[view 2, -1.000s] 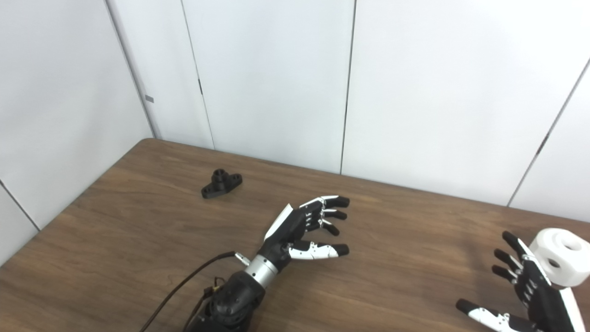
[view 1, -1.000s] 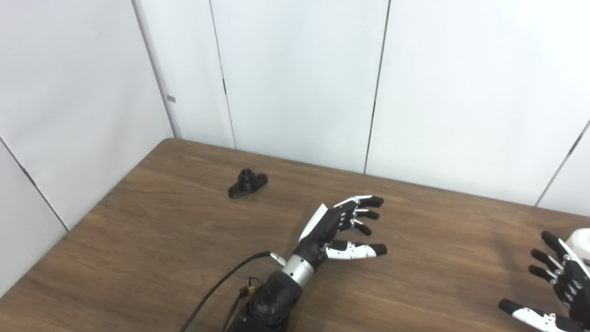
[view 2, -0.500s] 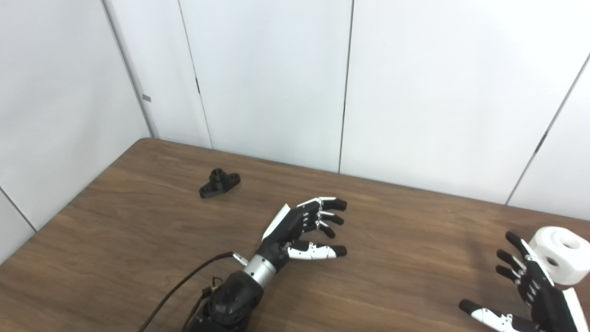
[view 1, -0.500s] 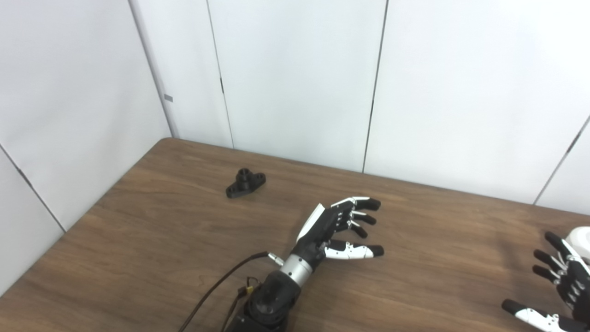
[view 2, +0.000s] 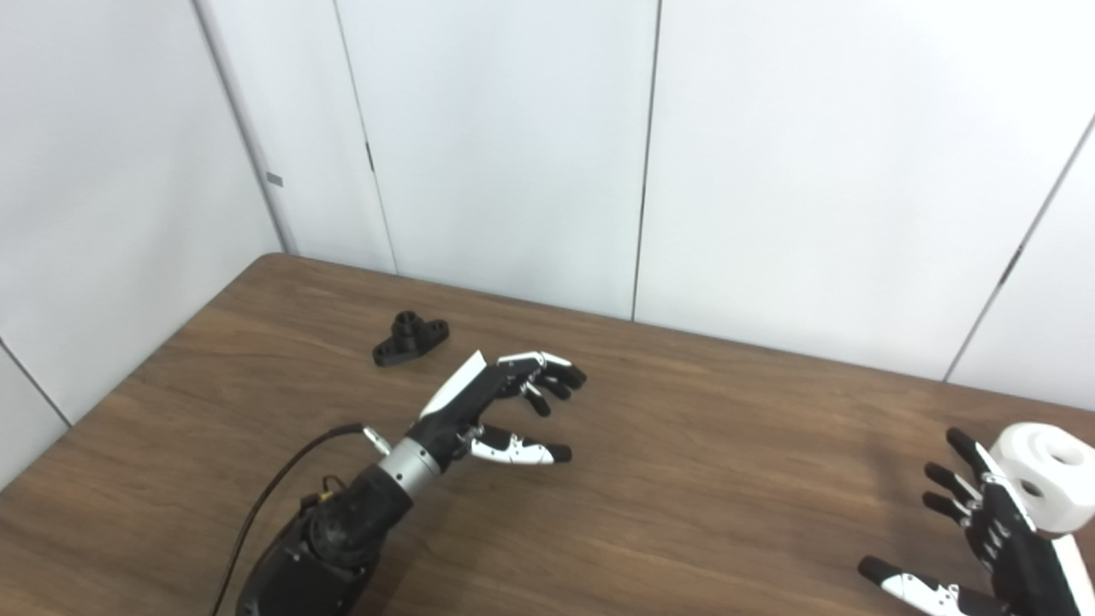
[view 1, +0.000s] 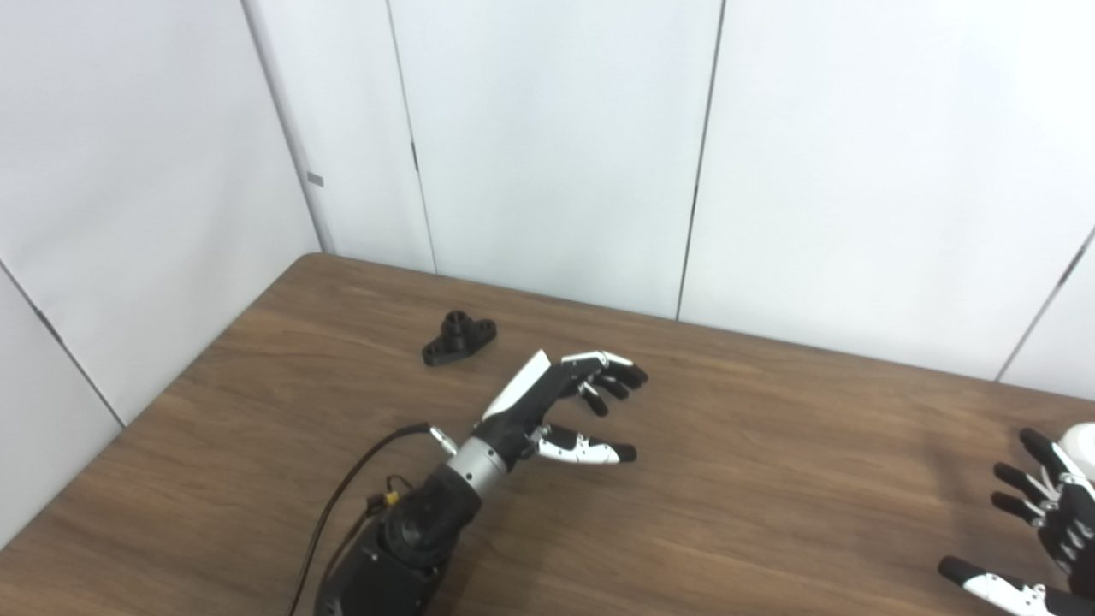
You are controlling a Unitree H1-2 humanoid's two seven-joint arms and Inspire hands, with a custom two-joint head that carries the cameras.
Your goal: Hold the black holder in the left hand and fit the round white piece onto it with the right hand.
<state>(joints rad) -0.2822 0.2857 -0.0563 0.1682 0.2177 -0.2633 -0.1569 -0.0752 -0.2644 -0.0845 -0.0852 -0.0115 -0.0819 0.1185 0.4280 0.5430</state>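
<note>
Right eye view, black holder (view 2: pixel 410 339) on table (view 2: pixel 684 445), untouched

left hand (view 1: pixel 556 411) shifted left, toward black holder (view 1: pixel 458 338)

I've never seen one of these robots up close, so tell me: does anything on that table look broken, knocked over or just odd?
Nothing stands out. The black holder sits flat on the table, the round white piece looks intact, and both the left hand and right hand are open and empty.

The holder (view 2: pixel 410 338) is set on the table (view 2: pixel 701 513), far back at about ten o'clock. The left hand (view 2: pixel 492 411) is found near it, toward four o'clock. The round piece (view 2: pixel 1048 475) is placed far off at three o'clock, just behind the right hand (view 2: pixel 997 547).
</note>
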